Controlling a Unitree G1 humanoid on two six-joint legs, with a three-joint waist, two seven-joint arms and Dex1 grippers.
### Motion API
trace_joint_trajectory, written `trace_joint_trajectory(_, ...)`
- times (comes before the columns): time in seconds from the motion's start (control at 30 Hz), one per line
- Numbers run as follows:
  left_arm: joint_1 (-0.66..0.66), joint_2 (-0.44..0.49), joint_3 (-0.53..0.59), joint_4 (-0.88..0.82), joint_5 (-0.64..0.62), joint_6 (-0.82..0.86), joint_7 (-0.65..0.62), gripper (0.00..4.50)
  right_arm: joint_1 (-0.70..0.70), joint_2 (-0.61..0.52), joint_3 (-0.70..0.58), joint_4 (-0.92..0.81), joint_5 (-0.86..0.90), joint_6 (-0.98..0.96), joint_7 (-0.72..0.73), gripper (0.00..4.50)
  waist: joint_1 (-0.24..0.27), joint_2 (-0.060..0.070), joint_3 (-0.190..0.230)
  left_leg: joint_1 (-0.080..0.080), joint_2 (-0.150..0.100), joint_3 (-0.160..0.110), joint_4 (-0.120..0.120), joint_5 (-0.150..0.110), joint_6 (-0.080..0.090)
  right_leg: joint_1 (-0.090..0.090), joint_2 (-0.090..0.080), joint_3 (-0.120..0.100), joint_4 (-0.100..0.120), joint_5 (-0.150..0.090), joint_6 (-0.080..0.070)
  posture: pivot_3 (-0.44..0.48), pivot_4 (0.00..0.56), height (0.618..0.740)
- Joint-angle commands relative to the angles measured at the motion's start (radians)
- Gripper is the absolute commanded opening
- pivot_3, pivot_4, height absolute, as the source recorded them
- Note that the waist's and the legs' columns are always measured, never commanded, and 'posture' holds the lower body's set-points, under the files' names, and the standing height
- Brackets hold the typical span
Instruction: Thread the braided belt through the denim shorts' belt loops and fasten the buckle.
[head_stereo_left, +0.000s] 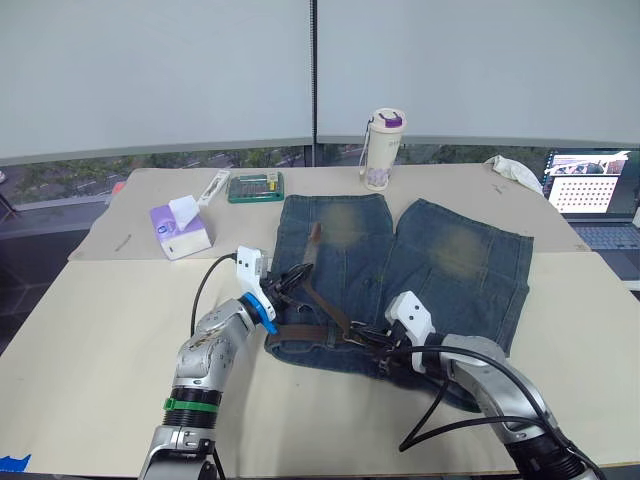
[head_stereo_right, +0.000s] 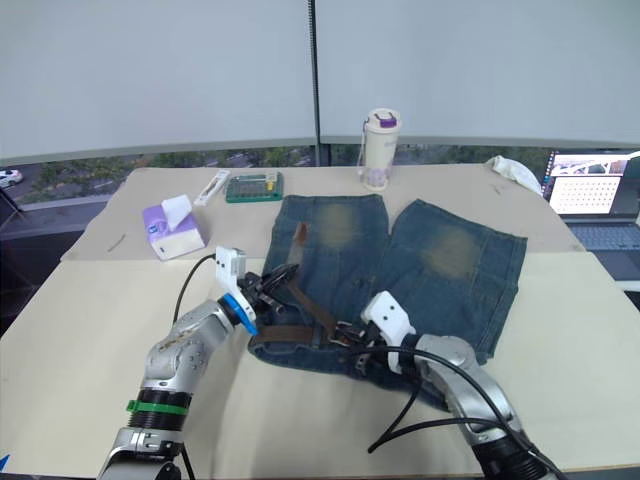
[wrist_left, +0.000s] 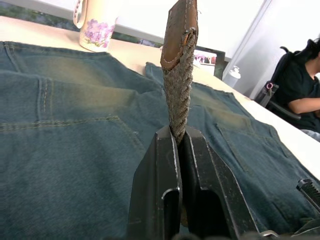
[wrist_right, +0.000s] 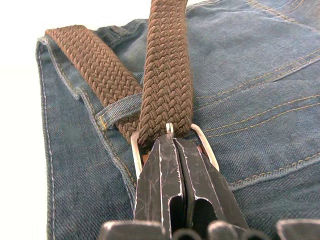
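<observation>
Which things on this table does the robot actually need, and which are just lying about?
Needed:
shorts
belt, pinched by both grippers
buckle
belt loop

Lying about:
tissue pack
flowered cup
green box
laptop
white cloth

My left gripper (wrist_left: 178, 137) sits lower left of centre, fingers pinched tight; my right gripper (wrist_right: 172, 142), lower centre-right, is clamped closed too, both forearms angled inward.
</observation>
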Motion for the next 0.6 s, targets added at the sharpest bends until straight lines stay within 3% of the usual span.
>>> trace_joint_trajectory(0.03,0.001,0.012,0.024,-0.022,0.000,-0.033,0.003,0.00,-0.009,-0.017,0.037,0.049,-0.039,0.042,0.001,0.02,0.000,0.000,0.000,0.000,0.000,0.000,0.000,0.000,0.000,0.000,0.000,0.000,0.000,0.000,0.000,0.000,0.150,0.740)
trace_joint_trajectory(0.6,0.010,0.008,0.027,-0.026,0.003,-0.050,0.012,0.00,-0.133,-0.102,0.181,0.107,-0.145,0.147,0.057,0.02,0.001,-0.003,-0.003,0.001,0.000,0.000,0.000,0.000,0.000,0.001,0.000,0.000,0.000,0.000,0.000,0.000,0.150,0.740)
